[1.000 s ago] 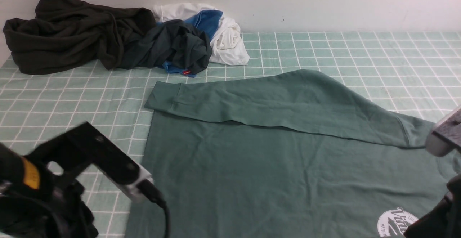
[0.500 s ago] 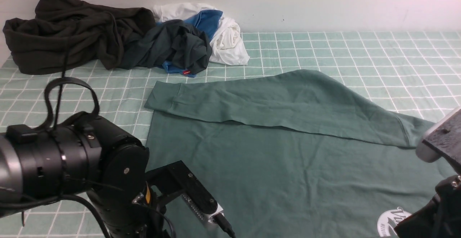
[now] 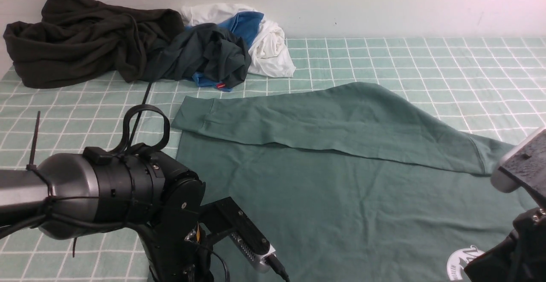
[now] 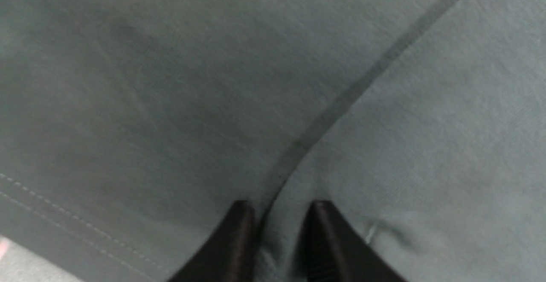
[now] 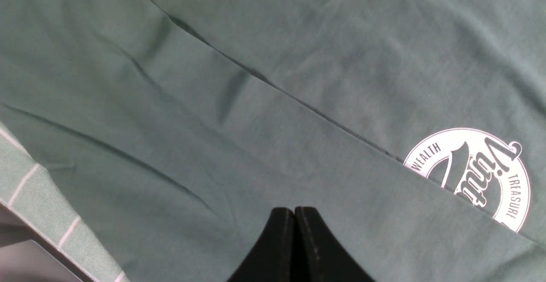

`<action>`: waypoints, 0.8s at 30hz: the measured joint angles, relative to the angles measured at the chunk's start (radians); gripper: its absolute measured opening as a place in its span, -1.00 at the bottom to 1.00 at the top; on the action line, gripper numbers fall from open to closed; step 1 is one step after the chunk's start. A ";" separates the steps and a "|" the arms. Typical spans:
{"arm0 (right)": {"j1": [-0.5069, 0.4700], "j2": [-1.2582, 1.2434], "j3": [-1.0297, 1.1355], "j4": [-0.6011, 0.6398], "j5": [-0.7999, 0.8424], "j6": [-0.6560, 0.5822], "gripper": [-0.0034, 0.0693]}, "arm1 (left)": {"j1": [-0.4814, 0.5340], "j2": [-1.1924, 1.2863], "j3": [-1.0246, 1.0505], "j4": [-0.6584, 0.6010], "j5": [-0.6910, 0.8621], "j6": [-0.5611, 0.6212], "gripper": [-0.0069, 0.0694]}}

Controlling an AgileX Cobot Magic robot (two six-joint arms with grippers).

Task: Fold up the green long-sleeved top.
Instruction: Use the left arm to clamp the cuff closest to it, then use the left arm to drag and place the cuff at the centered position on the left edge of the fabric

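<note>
My left gripper (image 4: 279,205) has its two black fingers drawn in narrow, with a ridge of cloth standing up between them. I read that as a pinch on the sage-green cotton long-sleeved top (image 3: 341,196), taken right at the edge where one layer lies over another. A stitched hem (image 4: 64,213) runs just beside that spot. My right gripper (image 5: 294,209) is clenched, finger against finger with nothing between them, and hangs over the chest near the white round script logo (image 5: 473,175). An overlying layer covers part of that logo.

Further out, the top lies spread flat on the green-and-white checked table cover (image 3: 384,56). It fills the near middle and right of the table. Its far sleeve is laid across the body, with the ribbed cuff (image 3: 194,113) pointing to my left. A heap of other clothes sits well apart at the far left corner: a dark olive-black garment (image 3: 81,39), a dark teal garment (image 3: 204,56), and white and blue pieces (image 3: 264,39).

I judge the sleeves are in and the body fold is starting, with the left side picking up its corner. Next I would need the right gripper opened and set on a matching edge. Then both should lift together and evenly, so the tucked sleeves do not slide out.
</note>
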State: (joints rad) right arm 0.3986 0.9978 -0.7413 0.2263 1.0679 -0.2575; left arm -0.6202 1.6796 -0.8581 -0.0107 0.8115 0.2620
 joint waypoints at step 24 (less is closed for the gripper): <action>0.000 0.000 0.002 -0.447 -0.010 0.361 -0.94 | 0.001 0.143 -0.784 0.253 0.401 0.060 -0.77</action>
State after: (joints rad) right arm 0.3989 0.9978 -0.7393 -0.2210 1.0583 0.1036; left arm -0.6188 1.8226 -1.6425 0.2422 1.2123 0.3218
